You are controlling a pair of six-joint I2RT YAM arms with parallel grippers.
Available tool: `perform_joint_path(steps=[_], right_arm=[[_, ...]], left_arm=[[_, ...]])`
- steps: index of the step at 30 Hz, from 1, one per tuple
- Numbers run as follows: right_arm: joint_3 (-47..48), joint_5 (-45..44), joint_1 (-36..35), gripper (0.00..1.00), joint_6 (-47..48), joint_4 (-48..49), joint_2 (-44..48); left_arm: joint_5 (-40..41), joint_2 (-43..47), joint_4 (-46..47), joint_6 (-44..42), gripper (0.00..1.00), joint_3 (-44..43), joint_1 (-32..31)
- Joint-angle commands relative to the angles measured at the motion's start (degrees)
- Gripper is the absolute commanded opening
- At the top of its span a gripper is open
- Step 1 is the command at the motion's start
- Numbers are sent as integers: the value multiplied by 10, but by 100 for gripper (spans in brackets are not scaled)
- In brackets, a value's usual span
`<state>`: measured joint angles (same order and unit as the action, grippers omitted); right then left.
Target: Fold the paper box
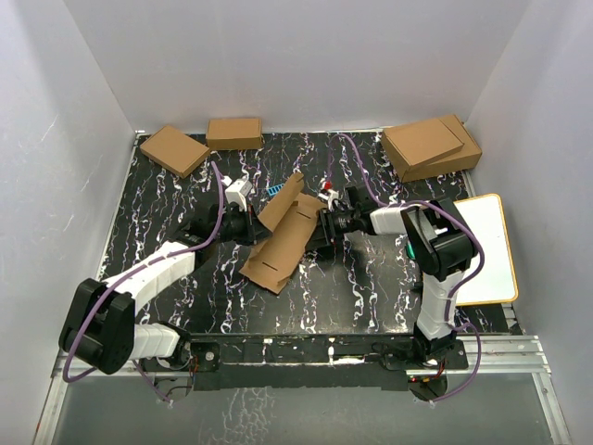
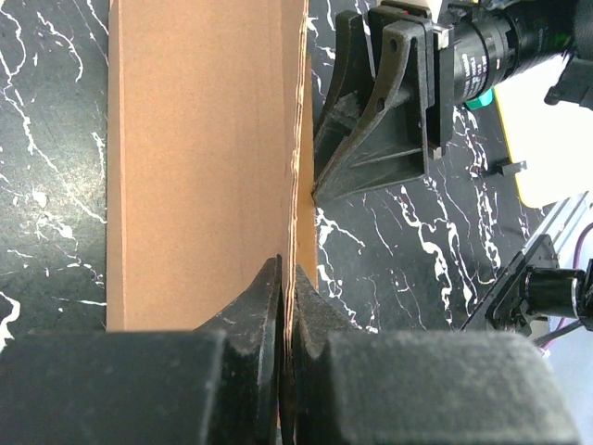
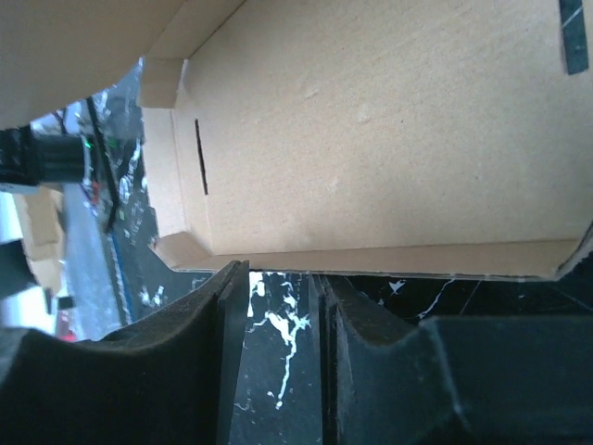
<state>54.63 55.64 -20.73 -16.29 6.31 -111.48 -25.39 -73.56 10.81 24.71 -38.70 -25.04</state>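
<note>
A: Well, in the top view the paper box [image 1: 283, 236] lies half-folded in the middle of the table [image 1: 371, 297], with one panel raised along its left side. The left jaws meet it from the left, the right jaws from the right.

B: What worries you there?

A: Two arms are working one light sheet. If they move out of step, I think the box skids or twists on the table.

B: And the left wrist view?

A: The left jaws are closed on the upright cardboard wall [image 2: 303, 111], pinching its thin edge. The right arm's fingertips [image 2: 347, 162] touch that same wall from the other side, farther along. A hard push there could buckle the wall or tear it at the pinch.

B: The right wrist view?

A: The right jaws stand partly open with only table showing between them, so they hold nothing. The low side wall [image 3: 371, 260] of the box sits just past their tips, and the slot [image 3: 201, 158] is off to the left.

B: So the risk?

A: If they close from here, I judge they catch air or only nick the rim. The wall then drops flat and the fold is lost.
</note>
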Motion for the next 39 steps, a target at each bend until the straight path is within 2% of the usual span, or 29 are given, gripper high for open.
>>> perform_joint_path(steps=[1,4,7,10,15,20,28,29,31,32,33,36,39], right_arm=[[62,-18,-2,40,160,-123,22],[83,-27,16,47,254,-202,35],[98,-5,41,53,359,-284,48],[112,20,63,55,454,-365,64],[129,66,94,56,558,-448,104],[140,85,119,56,594,-483,157],[168,78,126,62,610,-497,224],[174,80,126,65,610,-498,231],[176,103,126,81,621,-500,239],[172,126,126,94,630,-501,240],[166,146,126,99,634,-500,240],[175,186,126,99,623,-499,219],[211,189,126,99,701,-574,184]], left_arm=[[-12,27,-32,-11,0,-33,-6],[40,35,-87,-37,0,-52,-6],[54,49,-91,-47,0,-57,-5],[57,55,-97,-63,0,-65,-5],[52,57,-117,-97,0,-85,-5],[44,69,-120,-113,0,-92,-4],[19,88,-91,-102,0,-77,-2],[15,90,-85,-101,0,-74,-1],[10,95,-74,-95,0,-68,-1],[6,97,-67,-93,0,-65,-1],[3,100,-60,-90,0,-60,-1],[-10,108,-34,-74,0,-45,0],[-15,118,-16,-60,0,-34,0]])
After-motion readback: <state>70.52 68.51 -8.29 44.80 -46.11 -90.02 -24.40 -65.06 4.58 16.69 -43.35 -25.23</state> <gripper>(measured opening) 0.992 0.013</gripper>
